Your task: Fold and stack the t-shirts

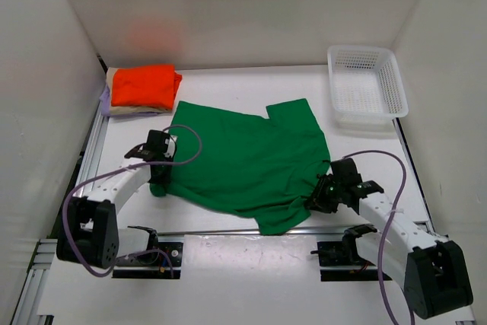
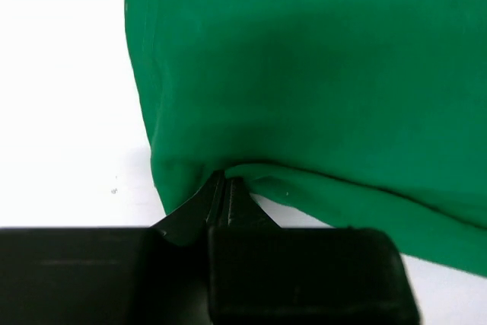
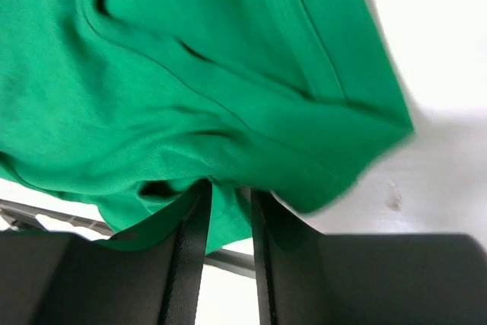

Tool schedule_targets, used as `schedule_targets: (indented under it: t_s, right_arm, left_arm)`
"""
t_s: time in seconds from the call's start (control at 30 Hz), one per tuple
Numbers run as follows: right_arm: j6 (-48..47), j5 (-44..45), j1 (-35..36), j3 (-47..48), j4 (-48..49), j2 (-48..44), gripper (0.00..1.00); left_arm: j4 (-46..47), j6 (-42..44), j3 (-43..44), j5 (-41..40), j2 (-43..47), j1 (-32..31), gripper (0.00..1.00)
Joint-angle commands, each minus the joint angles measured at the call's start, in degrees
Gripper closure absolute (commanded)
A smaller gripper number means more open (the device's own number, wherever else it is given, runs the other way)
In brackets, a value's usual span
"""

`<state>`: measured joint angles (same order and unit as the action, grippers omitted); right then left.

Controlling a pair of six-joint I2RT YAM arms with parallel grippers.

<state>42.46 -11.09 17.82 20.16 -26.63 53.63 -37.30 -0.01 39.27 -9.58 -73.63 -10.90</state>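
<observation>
my left gripper [image 2: 223, 182] is clamped on an edge of the green shirt [image 1: 251, 154], which spreads ahead of it. my right gripper [image 3: 226, 192] stands apart, shirt cloth between its fingers. the orange shirt [image 1: 143, 85] lies folded well ahead of the left.

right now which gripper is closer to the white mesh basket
Right. The right gripper is on the near side of the white mesh basket, at the right edge of the green t-shirt; the left gripper pinches its left edge.
</observation>
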Motion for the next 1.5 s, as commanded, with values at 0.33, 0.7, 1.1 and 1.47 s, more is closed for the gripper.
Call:
schedule_targets:
  t_s: [0.33, 0.7, 1.1, 1.47]
  right_arm:
    - [6.67, 9.77, 13.19, 1.72, -17.15, -9.42, 0.56]
    - [5.98, 15.23, 16.54, 3.92, -9.23, -0.37, 0.54]
    - [17.46, 18.65, 16.54, 12.08, -32.92, -16.52, 1.00]
    - [23.47, 15.74, 19.62, 27.98, -54.92, -14.35, 1.00]
  left_arm:
    - [0.82, 0.01, -4.72, 1.05, 7.27, 0.17, 0.90]
    - [0.30, 0.01, -4.20, 1.06, 7.27, 0.17, 0.90]
    - [-7.86, 0.01, -4.72, -3.25, 14.73, 2.55, 0.90]
    - [-24.56, 0.01, -3.85, -0.79, 24.58, 3.07, 0.90]
